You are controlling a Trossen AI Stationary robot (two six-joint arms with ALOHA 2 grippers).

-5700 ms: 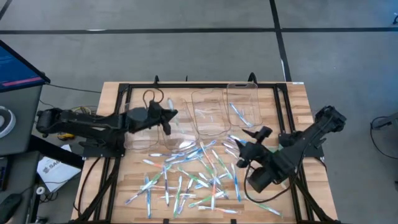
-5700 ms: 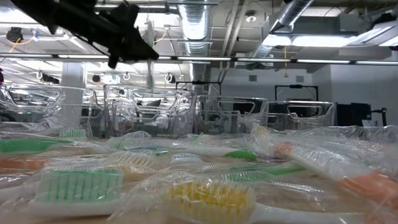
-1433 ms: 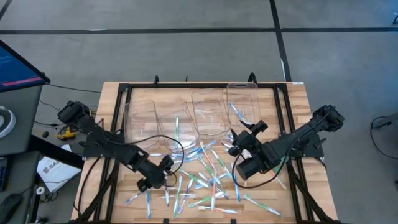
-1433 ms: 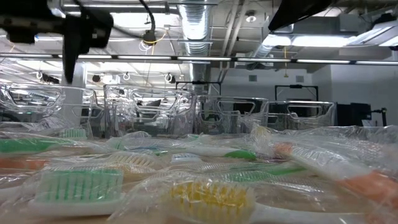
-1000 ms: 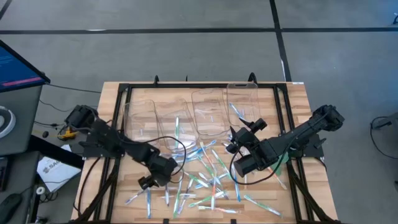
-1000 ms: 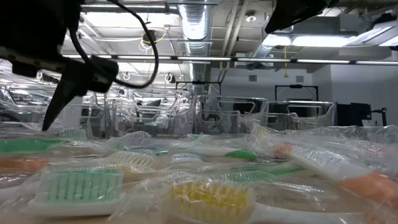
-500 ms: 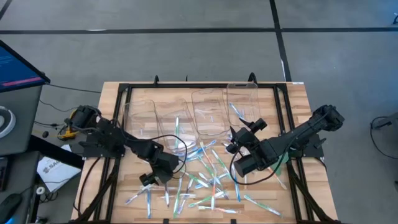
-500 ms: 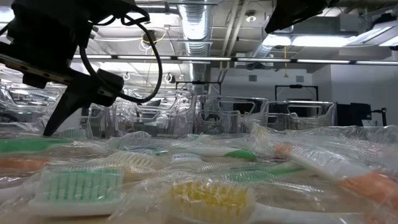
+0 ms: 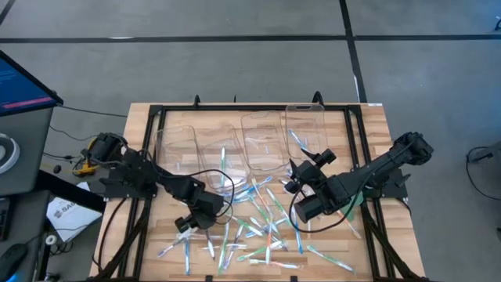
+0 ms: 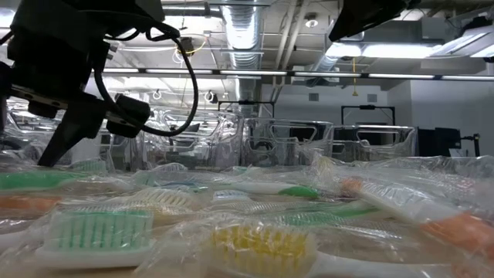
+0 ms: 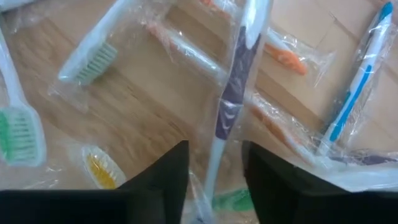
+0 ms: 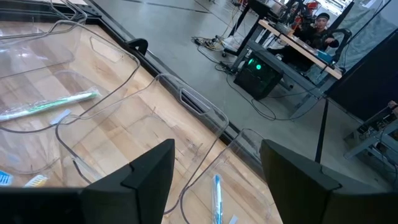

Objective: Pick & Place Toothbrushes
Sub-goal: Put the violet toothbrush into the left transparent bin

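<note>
Since the earlier high view, left arm swung off the bins down into the pile; right arm shifted slightly toward the bins.

Wooden table with black frame along its edges. Four clear bins in a row at the far side; a green-accent brush lies in one, a blue one in the rightmost.

Toothbrushes scattered in a loose heap on the near half of the table, each in a clear wrapper, white handles with blue, green, orange, purple accents, many overlapping. Bare wood shows at the table's left and right margins and the near corners.

Left gripper is low at the pile's left edge. In the left wrist view its fingers straddle a purple-accent toothbrush with a narrow gap; contact with the handle not clear, cannot tell if it grips.

Right gripper hovers above the pile's right side near the rightmost bin, jaws parted, nothing between them in the right wrist view.
</note>
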